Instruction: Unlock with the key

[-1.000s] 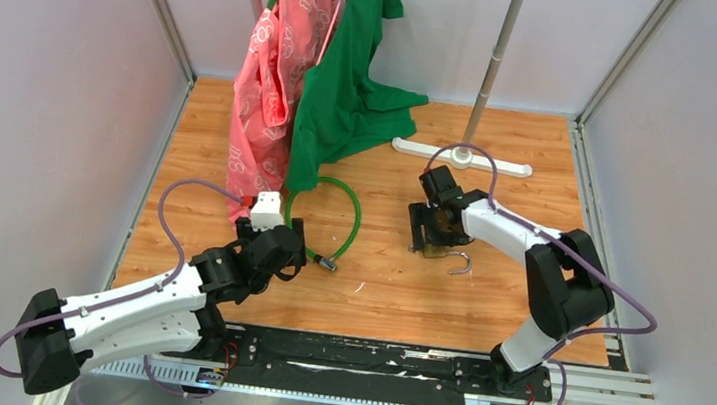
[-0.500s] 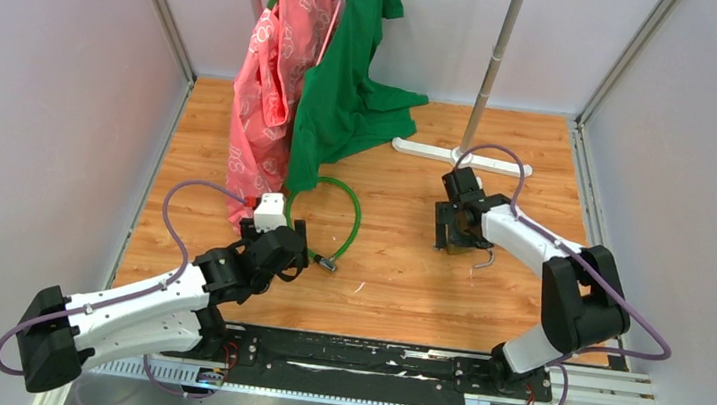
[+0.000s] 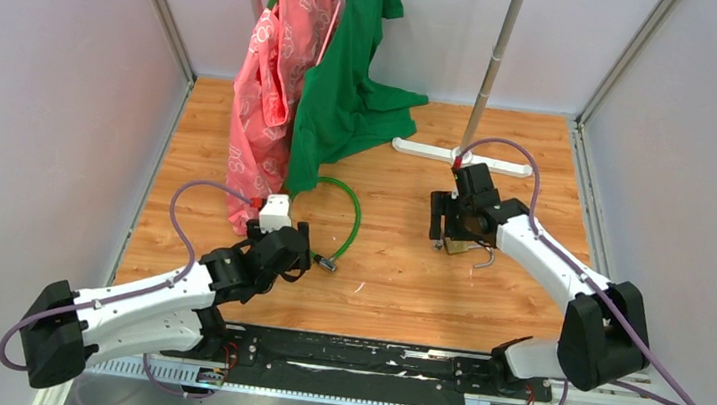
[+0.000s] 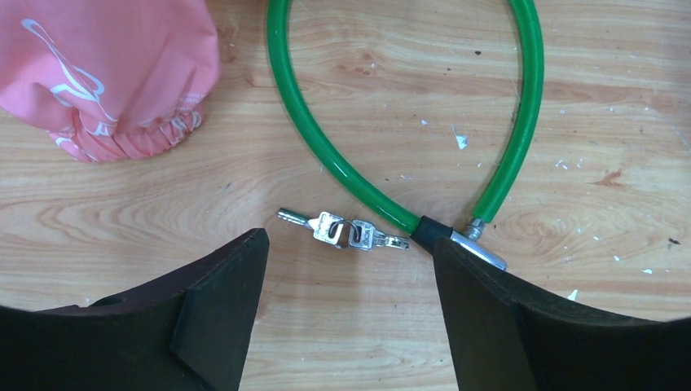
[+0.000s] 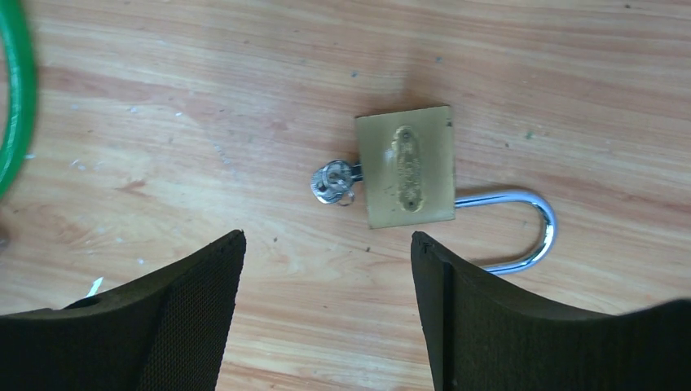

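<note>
The green cable lock loops on the wooden floor, and its black head and metal end lie by my left gripper's right finger. Two tiny silvery keys on one ring lie beside the head. The key nearest it points its blade at the head. My left gripper is open just above them, one finger on each side. In the top view the left gripper sits by the cable lock. My right gripper is open and empty.
An open brass padlock lies under the right gripper, with its own keys in its side and its shackle swung out. A pink garment, a green shirt and a rack base stand behind.
My right arm has swung to the right and the padlock's shackle now lies further right. My left gripper has edged slightly forward toward the cable lock's end.
</note>
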`<state>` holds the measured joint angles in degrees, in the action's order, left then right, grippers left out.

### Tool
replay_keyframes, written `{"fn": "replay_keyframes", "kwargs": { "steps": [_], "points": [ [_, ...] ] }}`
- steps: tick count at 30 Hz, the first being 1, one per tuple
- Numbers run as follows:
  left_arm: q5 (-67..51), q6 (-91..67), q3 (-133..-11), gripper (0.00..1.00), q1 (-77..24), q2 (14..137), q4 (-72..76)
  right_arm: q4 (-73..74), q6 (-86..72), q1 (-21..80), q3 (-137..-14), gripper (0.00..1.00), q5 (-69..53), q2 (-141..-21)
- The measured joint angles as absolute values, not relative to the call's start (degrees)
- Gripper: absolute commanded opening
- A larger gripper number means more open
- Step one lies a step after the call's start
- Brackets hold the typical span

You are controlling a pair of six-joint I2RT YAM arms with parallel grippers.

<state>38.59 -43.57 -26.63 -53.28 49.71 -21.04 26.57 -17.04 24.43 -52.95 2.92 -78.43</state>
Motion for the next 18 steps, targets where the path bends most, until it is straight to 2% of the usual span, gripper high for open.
{"fn": "replay_keyframes", "kwargs": {
  "steps": [9,18],
  "points": [
    [37.6,-44.9,-25.6,0.73,-53.3,54.8,-19.2,24.7,-16.7,28.6,-52.9,0.75,-3.1,-76.8],
    [38.4,-46.0,-25.6,0.71,-50.3,53.1,-21.5,19.2,-9.5,45.0,-56.9,0.74,-6.5,-81.2]
  ]
}}
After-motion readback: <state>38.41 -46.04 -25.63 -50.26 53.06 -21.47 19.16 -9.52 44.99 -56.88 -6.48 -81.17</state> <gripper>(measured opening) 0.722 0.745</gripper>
